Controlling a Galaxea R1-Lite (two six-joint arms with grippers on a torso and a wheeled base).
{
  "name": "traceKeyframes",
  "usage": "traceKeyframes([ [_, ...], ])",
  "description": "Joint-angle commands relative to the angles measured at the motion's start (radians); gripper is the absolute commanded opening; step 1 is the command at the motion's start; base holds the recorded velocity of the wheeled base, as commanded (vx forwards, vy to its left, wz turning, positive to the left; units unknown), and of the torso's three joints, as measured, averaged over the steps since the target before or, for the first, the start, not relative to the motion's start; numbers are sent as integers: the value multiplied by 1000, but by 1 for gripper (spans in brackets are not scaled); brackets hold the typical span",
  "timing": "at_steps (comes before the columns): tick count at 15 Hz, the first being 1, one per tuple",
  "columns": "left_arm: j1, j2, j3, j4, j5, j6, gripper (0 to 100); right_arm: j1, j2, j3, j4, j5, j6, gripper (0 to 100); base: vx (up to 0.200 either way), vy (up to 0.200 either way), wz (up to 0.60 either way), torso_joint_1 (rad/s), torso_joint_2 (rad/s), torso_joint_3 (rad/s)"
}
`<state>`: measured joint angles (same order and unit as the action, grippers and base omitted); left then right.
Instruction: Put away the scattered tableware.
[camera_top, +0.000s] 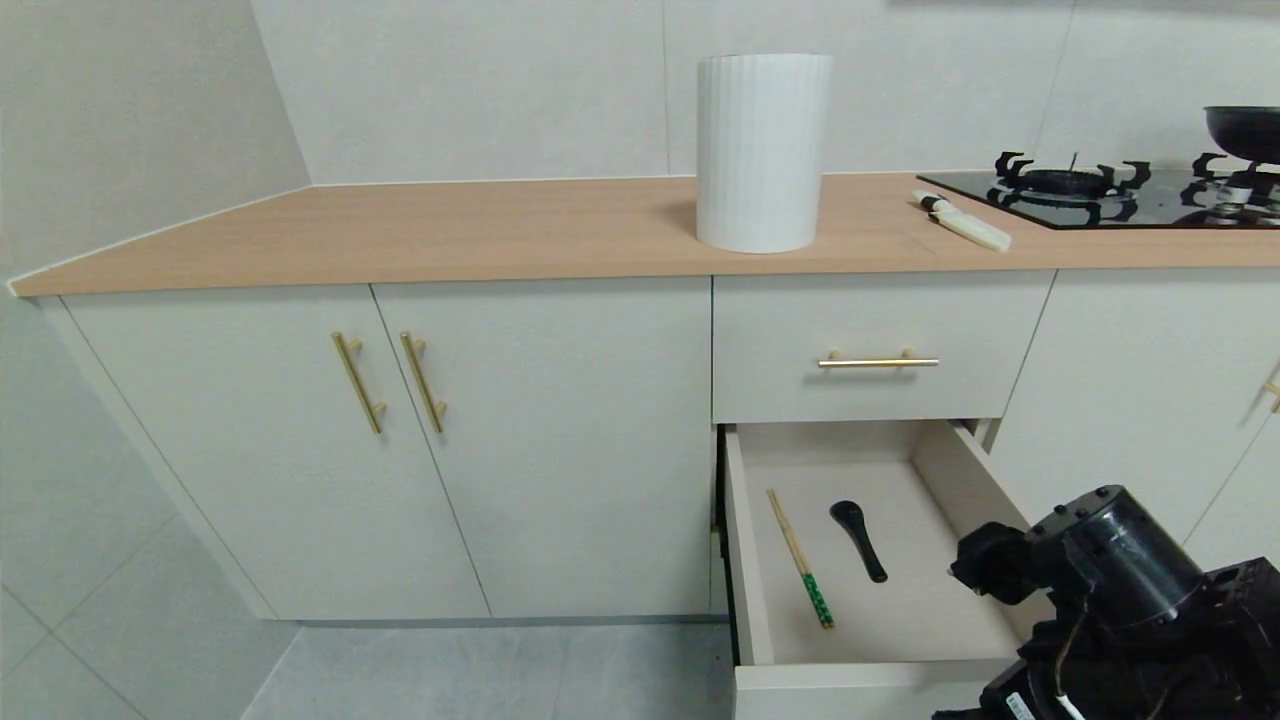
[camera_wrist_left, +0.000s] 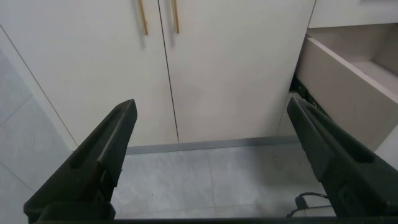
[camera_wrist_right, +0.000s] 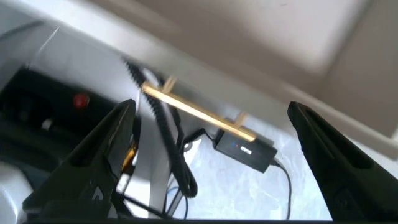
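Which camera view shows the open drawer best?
The head view: the open drawer is seen from above, with chopsticks and a black spoon inside. The left wrist view gives its outer side wall; the right wrist view, its gold handle.

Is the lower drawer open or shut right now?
Open. The lower drawer is pulled out, showing chopsticks and a black spoon lying inside.

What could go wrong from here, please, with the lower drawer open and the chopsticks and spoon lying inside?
1. The open right gripper faces the gold handle at a slant; an off-centre push might skew the drawer or rattle the chopsticks and spoon.
2. What looks like a knife lies on the counter; closing now would probably leave it out.
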<state>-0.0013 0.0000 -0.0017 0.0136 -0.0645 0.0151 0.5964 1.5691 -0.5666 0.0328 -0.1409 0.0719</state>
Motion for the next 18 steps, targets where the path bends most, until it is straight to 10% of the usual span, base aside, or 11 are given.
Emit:
traceKeyframes([
  [1, 0, 0, 0, 0, 0, 0, 100, 20, 8, 7, 1, 0, 0, 100, 0, 0, 0, 0, 0, 0],
  [18, 0, 0, 0, 0, 2, 0, 100, 79, -26, 80, 4, -9, -100, 100, 0, 0, 0, 0, 0, 0],
])
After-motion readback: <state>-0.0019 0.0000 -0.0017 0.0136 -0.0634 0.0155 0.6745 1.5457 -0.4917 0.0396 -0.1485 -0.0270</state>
